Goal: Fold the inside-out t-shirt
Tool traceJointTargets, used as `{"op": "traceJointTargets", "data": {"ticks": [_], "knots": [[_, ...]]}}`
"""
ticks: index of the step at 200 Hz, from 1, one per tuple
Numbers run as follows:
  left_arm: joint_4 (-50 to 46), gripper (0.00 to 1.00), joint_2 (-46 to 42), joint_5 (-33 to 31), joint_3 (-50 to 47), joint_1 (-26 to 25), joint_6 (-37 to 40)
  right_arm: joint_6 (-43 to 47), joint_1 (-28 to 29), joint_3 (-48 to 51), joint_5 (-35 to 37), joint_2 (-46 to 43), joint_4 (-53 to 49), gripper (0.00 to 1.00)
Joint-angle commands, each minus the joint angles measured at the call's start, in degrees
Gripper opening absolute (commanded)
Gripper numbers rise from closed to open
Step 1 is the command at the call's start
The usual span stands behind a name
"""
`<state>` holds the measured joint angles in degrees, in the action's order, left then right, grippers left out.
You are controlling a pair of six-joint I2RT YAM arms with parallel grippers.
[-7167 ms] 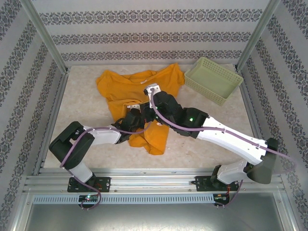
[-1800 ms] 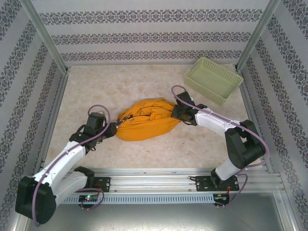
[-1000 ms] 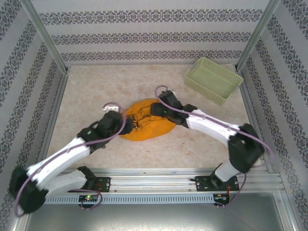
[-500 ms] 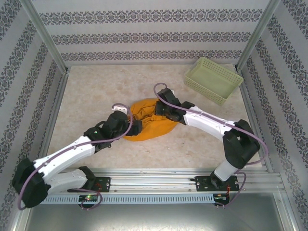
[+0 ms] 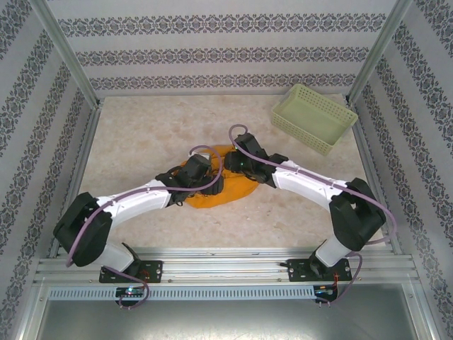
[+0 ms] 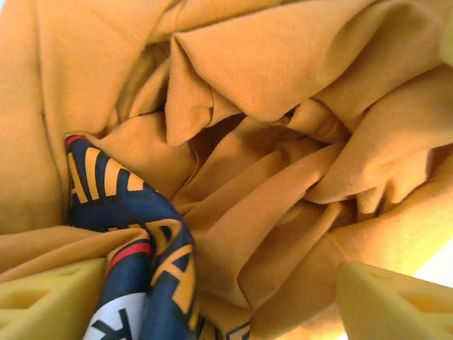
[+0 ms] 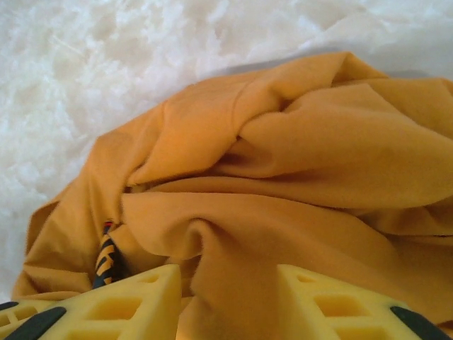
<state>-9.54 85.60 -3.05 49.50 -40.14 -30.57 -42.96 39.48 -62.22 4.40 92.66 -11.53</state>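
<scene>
The inside-out t-shirt (image 5: 237,190) lies bunched in a small orange heap at the table's middle. My left gripper (image 5: 211,181) is pushed into the heap from the left. In the left wrist view it (image 6: 223,312) stands open, its fingers (image 6: 49,301) wide apart, with orange folds (image 6: 283,92) and the dark printed graphic (image 6: 141,234) between them. My right gripper (image 5: 231,161) rests on the heap's far side. In the right wrist view it (image 7: 230,304) is partly open, and a raised fold of the shirt (image 7: 318,156) stands between its fingers (image 7: 127,304) without being pinched.
A pale green lattice basket (image 5: 313,117) sits at the back right corner. The marbled tabletop (image 5: 134,134) surrounds the heap, with metal frame posts and patterned walls on three sides. In the right wrist view, bare table (image 7: 106,71) lies beyond the shirt.
The left arm has swung right and driven its gripper from the heap's left edge into the cloth. The right gripper has come down to the heap. The heap has been squeezed smaller.
</scene>
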Motion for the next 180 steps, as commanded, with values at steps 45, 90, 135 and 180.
{"op": "traceJointTargets", "data": {"ticks": [45, 90, 135, 180], "knots": [[4.82, 0.35, 4.35, 2.89, 0.56, 3.70, -1.12, 1.48, -0.65, -3.23, 2.36, 3.28, -3.51, 0.08], [7.06, 0.00, -3.32, 2.74, -6.77, 9.01, -5.14, 4.96, -1.20, 2.31, 2.90, -5.26, -1.18, 0.00], [4.52, 0.00, -22.42, -4.87, -16.42, 13.02, -6.17, 3.25, -5.91, 7.60, -1.18, -15.61, 2.48, 0.00], [-3.50, 0.00, -33.43, -6.40, -20.44, 15.44, -5.92, -0.87, -8.81, 10.76, -1.62, -14.03, 2.22, 0.00]]}}
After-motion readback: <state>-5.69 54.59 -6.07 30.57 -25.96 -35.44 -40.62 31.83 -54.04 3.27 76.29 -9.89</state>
